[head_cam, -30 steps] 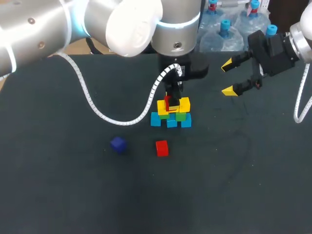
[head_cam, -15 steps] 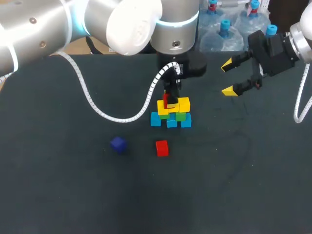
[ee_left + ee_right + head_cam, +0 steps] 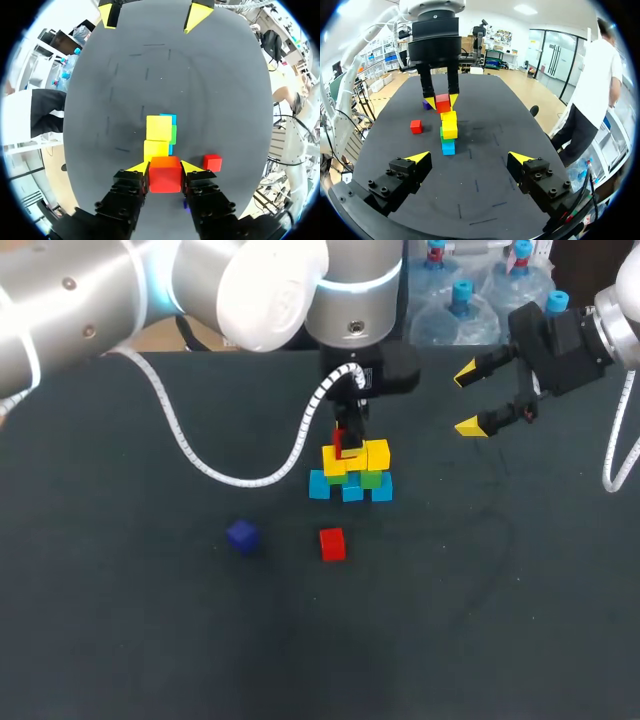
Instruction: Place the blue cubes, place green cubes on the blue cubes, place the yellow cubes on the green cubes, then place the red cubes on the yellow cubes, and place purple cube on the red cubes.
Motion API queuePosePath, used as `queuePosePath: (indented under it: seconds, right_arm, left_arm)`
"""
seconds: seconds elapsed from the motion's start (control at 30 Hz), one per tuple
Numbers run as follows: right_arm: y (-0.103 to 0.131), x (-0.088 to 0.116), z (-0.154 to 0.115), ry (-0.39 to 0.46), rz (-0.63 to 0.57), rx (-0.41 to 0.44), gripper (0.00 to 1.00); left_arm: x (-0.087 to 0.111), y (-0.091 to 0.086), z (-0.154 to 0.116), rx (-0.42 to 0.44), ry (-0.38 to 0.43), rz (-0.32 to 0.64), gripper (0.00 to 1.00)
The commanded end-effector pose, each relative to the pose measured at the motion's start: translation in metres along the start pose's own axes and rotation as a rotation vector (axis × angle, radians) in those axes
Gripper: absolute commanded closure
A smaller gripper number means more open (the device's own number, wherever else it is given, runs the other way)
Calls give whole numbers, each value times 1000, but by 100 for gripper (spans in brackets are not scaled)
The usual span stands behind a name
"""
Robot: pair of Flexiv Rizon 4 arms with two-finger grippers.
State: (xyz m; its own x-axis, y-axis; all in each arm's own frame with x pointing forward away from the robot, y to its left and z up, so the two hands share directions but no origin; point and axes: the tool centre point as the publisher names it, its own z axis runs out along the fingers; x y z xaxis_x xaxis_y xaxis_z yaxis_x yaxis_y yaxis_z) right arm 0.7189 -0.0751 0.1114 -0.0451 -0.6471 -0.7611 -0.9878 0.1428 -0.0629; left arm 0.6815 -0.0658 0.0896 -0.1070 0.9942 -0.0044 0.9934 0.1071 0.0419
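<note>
A small stack stands mid-table: blue cubes (image 3: 352, 490) at the base, green cubes (image 3: 371, 478) on them, yellow cubes (image 3: 377, 453) on top. My left gripper (image 3: 344, 443) hangs just over the stack's left yellow cube, shut on a red cube (image 3: 165, 174). Ahead of that gripper, the yellow cubes (image 3: 159, 128) show from above. A second red cube (image 3: 332, 544) and a purple cube (image 3: 242, 536) lie loose in front of the stack. My right gripper (image 3: 470, 398) is open and empty, raised at the far right. In its view, the right gripper (image 3: 470, 160) faces the stack (image 3: 449, 131).
The left arm's white cable (image 3: 190, 455) loops over the table left of the stack. The dark table (image 3: 480, 620) stretches bare in front and to the right.
My left arm has shifted slightly with the red cube in its grip. The right arm and the loose cubes have not moved.
</note>
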Motion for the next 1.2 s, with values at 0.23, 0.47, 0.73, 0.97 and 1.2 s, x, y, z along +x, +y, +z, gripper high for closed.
queuePosePath:
  seconds: [0.23, 0.47, 0.73, 0.97, 1.2]
  right_arm:
    - [0, 0, 0, -1, -1, 1, 0]
    - [0, 0, 0, -1, -1, 1, 0]
    - [0, 0, 0, -1, -1, 1, 0]
    - [0, 0, 0, -1, -1, 1, 0]
    - [0, 0, 0, -1, -1, 1, 0]
  left_arm:
    - [-3, 1, 1, 14, 6, 6, 100]
    - [0, 1, 3, 19, 12, -7, 100]
    - [-3, 6, 1, 9, 19, 4, 100]
    - [-2, 7, 3, 17, 20, 4, 100]
    - [0, 8, 3, 15, 24, -5, 100]
